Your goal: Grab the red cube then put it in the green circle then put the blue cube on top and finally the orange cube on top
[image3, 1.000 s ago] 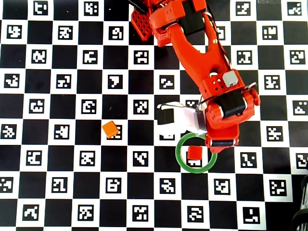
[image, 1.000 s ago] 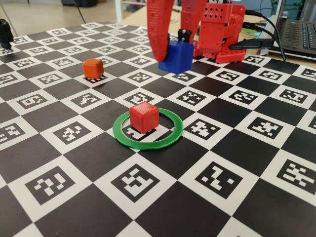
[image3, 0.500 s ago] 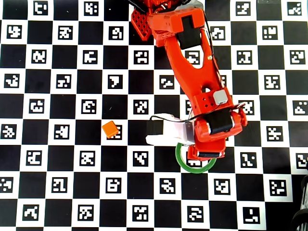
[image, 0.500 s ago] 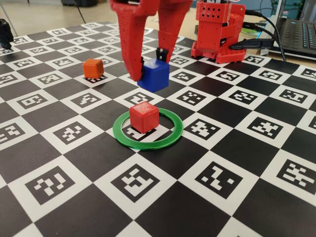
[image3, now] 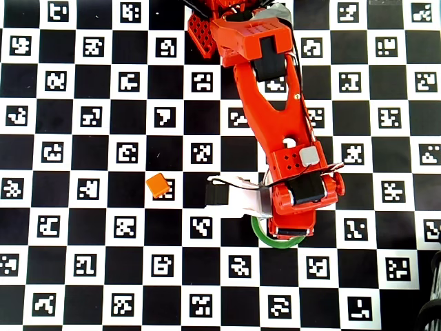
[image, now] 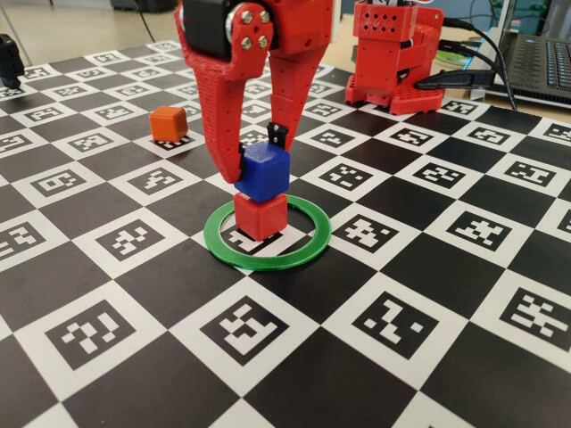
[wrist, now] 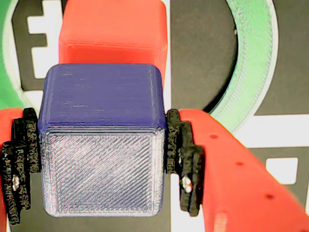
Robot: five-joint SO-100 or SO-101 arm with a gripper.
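Observation:
The red cube [image: 260, 217] stands inside the green circle [image: 268, 234] on the checkered board. My gripper [image: 259, 165] is shut on the blue cube [image: 263, 173], which sits on or just above the red cube, slightly offset; contact cannot be told. In the wrist view the blue cube [wrist: 103, 145] fills the gap between the black pads [wrist: 184, 162], with the red cube [wrist: 116, 34] right behind it and the green circle [wrist: 246, 67] curving at the right. From overhead the arm hides both cubes; only an arc of the green circle [image3: 265, 238] shows. The orange cube [image: 168, 123] rests apart at the left, also visible as the orange cube [image3: 158, 185].
The arm's red base [image: 397, 58] stands at the board's far edge, with a laptop [image: 540, 62] and cables behind it at the right. A black object [image: 9, 58] sits at the far left edge. Marker squares cover the board [image: 401, 330].
The gripper carried the blue cube from the far side of the board toward the camera and down, ending over the red cube in the ring. The red and orange cubes stayed put.

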